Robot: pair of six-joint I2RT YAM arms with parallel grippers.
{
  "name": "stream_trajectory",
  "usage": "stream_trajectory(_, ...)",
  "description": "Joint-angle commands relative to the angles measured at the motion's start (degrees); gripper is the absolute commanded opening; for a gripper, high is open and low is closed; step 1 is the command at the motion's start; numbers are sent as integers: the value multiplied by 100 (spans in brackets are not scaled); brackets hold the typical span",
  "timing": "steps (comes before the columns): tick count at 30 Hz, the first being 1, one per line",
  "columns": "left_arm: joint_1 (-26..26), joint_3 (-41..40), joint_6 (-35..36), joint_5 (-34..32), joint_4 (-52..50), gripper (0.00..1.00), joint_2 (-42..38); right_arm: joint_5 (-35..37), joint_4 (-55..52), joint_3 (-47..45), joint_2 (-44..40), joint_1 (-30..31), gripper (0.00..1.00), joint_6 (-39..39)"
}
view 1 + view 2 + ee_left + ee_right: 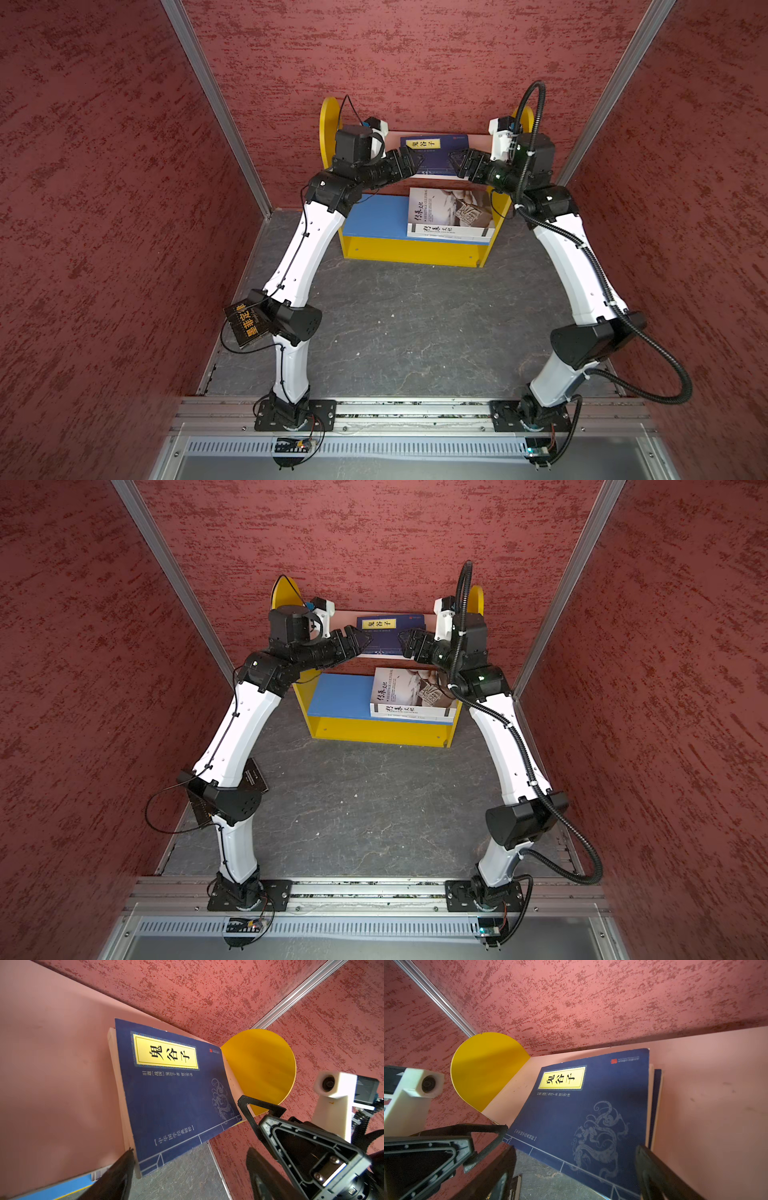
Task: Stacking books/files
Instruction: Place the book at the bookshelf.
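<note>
A: How many books do you have, nearest first?
B: One black book with gold characters lies flat on the table, partly under your left arm's elbow. Further back, on the blue shelf of the yellow rack, you have two white books stacked flat at its right end. Farthest, on the pink shelf, there are two navy ones: the top navy book shows its yellow label, and the right wrist view gives you the lower navy book peeping out beneath it. That makes five.
A: And your two arms?
B: Both rise from the front rail, bend at the elbow and reach inward over the rack, so the wrists face each other across the pink shelf.
A: The grippers?
B: Your left gripper and right gripper both stand with jaws spread, holding nothing. The navy pair lies between them, its front edge hanging past the shelf's lip. Each gripper has a fingertip at a front corner of the top navy book; whether they touch it, you cannot tell
</note>
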Motion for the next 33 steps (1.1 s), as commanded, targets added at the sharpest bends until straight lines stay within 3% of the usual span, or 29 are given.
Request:
stream_trajectory(1, -39, 55, -22, 62, 220, 84, 154, -245, -164, 184, 71, 27, 89, 63)
stream_trajectory(16, 91, 55, 1, -76, 190, 86, 140, 896, -169, 231, -158, 26, 91, -245)
stream_trajectory(22, 93, 55, 179, -79, 86, 86, 120, 540, -410, 620, 170, 29, 89, -91)
stream_trajectory(30, -82, -48, 2033, -118, -352, 84, 38, 393, -649, 623, 263, 31, 87, -290)
stream_trajectory(33, -118, -170, 2357, -227, -235, 82, 34, 507, -809, 619, 276, 31, 87, -367)
